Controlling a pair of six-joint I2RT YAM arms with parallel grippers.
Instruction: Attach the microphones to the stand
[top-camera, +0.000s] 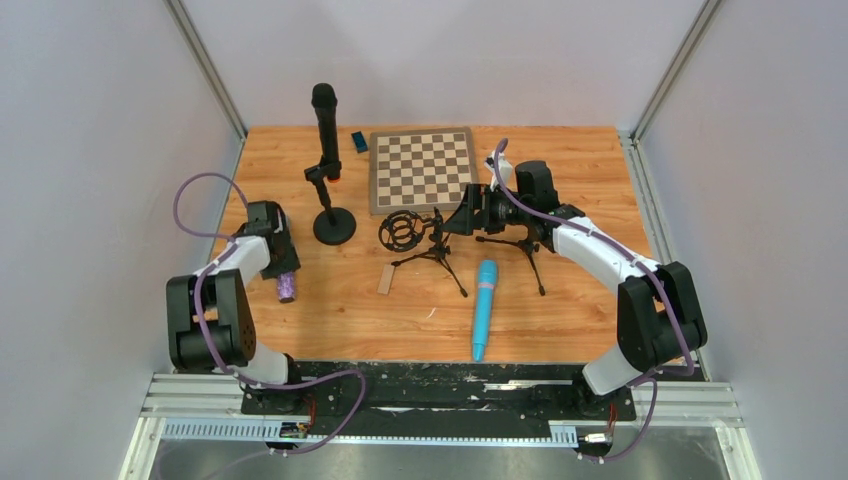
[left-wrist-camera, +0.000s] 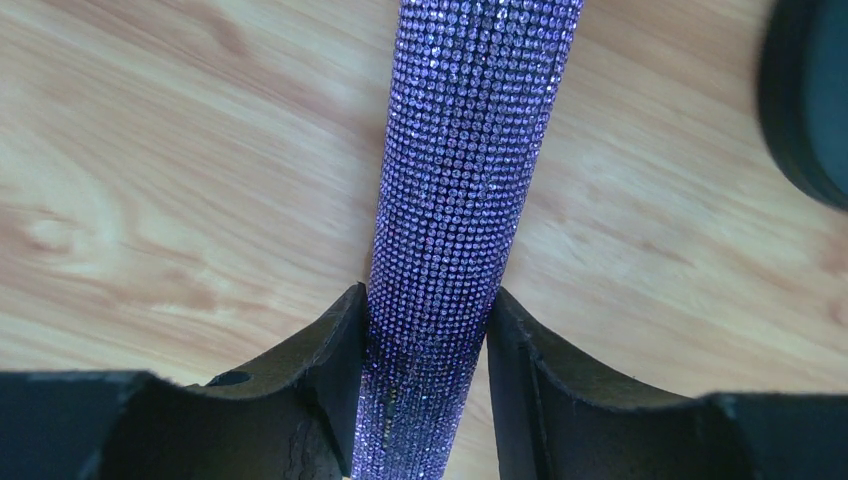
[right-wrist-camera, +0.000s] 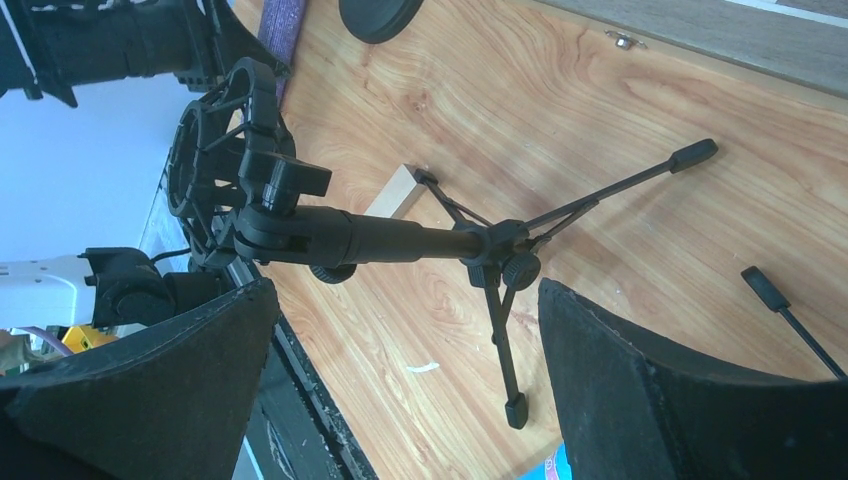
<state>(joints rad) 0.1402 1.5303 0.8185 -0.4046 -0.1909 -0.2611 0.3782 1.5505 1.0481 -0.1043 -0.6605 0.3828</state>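
The purple microphone (top-camera: 287, 288) lies on the table at the left; its glittery body (left-wrist-camera: 460, 200) runs between the fingers of my left gripper (top-camera: 284, 270) (left-wrist-camera: 425, 305), which press on both sides of it. The black microphone (top-camera: 325, 125) stands upright, clipped in the round-based stand (top-camera: 334, 227). The light blue microphone (top-camera: 484, 308) lies flat near the front. My right gripper (top-camera: 453, 222) (right-wrist-camera: 408, 290) hangs open over the tripod stand (top-camera: 437, 255) (right-wrist-camera: 390, 240) with its shock mount (right-wrist-camera: 215, 170), gripping nothing.
A chessboard (top-camera: 422, 168) and a small blue object (top-camera: 359, 142) lie at the back. A small wooden block (top-camera: 386, 279) rests by the tripod's legs. A second tripod (top-camera: 525, 245) stands under my right arm. Grey walls close in both sides.
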